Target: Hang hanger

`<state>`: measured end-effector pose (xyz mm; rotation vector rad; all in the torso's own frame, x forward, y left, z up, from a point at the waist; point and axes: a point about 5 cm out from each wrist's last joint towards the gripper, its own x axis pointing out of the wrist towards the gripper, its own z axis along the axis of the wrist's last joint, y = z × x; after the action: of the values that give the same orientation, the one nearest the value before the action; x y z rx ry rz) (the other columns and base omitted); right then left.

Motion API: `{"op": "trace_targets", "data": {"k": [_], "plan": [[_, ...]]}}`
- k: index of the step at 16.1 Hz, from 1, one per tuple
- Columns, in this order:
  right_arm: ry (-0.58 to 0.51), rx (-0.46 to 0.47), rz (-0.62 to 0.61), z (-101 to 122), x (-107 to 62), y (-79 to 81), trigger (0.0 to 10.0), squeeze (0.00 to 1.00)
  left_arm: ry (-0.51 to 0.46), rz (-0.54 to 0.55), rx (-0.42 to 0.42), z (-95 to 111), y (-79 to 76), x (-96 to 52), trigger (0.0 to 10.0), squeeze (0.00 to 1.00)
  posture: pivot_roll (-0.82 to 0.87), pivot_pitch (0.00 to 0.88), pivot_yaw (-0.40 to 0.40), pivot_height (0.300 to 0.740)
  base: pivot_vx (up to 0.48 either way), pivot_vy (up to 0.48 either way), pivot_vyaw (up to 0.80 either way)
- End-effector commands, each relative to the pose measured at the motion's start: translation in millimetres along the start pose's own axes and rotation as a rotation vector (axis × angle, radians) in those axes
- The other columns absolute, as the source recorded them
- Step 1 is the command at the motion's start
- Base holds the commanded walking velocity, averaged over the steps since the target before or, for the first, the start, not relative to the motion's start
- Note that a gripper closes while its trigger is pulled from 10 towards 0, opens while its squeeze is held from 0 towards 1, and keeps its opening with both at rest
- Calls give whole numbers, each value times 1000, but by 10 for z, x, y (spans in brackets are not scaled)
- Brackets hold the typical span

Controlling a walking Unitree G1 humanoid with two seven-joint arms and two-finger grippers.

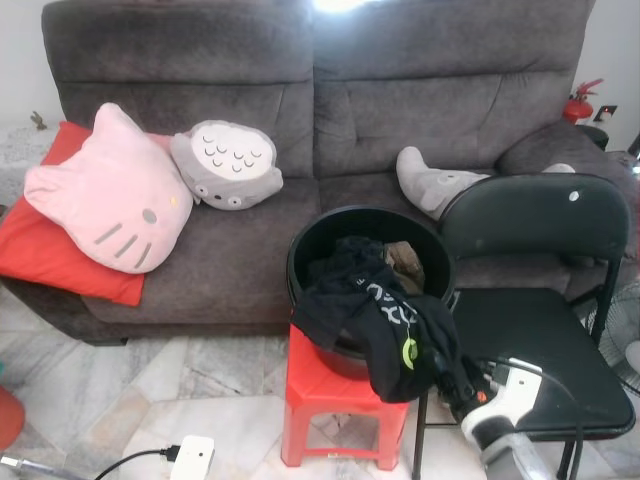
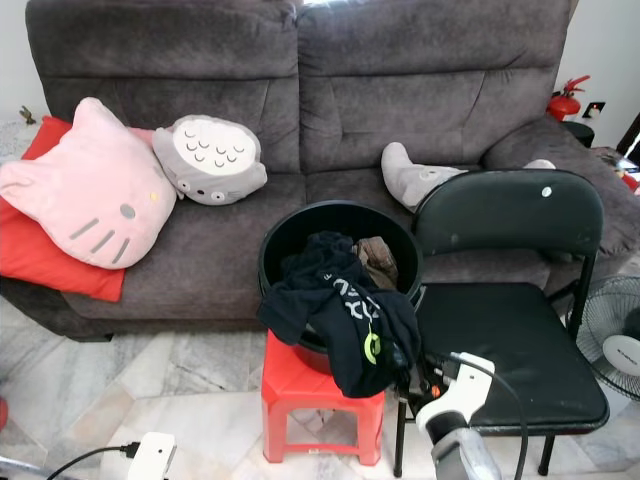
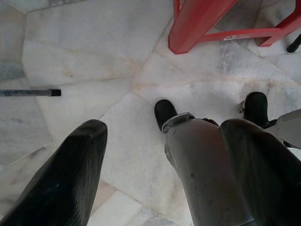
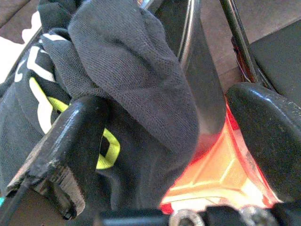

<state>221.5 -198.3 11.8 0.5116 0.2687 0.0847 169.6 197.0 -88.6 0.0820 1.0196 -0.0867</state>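
Note:
A black garment (image 1: 385, 325) with a neon green mark hangs over the front rim of a black bucket (image 1: 312, 238), which stands on a red stool (image 1: 315, 380). More dark clothes lie inside the bucket. My right gripper (image 1: 447, 378) is low at the garment's right edge, between the stool and the chair. In the right wrist view this right gripper (image 4: 169, 141) is open, a fold of the black garment (image 4: 131, 80) lying between its fingers (image 4: 70, 150). My left gripper (image 3: 162, 179) hangs open over the marble floor (image 3: 94, 47), above my own feet.
A black folding chair (image 1: 530, 330) stands right beside the stool. Behind is a grey sofa (image 1: 300, 120) with a pink cat cushion (image 1: 110, 195), a grey owl cushion (image 1: 228, 165) and a red cushion. A fan (image 2: 615, 340) stands at the far right.

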Motion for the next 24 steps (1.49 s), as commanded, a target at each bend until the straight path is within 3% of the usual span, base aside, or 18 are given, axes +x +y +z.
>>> {"op": "trace_targets", "data": {"k": [1, 2, 8, 18, 24], "plan": [[3, -13, -16, -4, 10, -22, 2824, 0, 19, 5, 10, -40, 10, -6, 10000, 0, -69, 0, 19, 740, 0, 0, 0], [3, -9, -15, -12, 15, -19, 0, 0, 19, 6, 11, -40, 10, -6, 10000, 0, -69, 0, 19, 740, 0, 0, 0], [7, -19, -8, -35, 36, -17, 0, 0, 18, -1, 30, -31, 10, -5, 10000, 0, -70, 0, 21, 740, 0, 0, 0], [-57, -49, 52, 141, 140, 109, 0, 0, 21, 0, 45, -27, 13, -4, 10000, 0, -68, 0, 21, 740, 0, 0, 0], [-214, -132, 192, 683, 303, 419, 0, 0, 22, -4, 53, -20, 14, -3, 10000, 0, -66, 0, 25, 740, 0, 0, 0]]}}
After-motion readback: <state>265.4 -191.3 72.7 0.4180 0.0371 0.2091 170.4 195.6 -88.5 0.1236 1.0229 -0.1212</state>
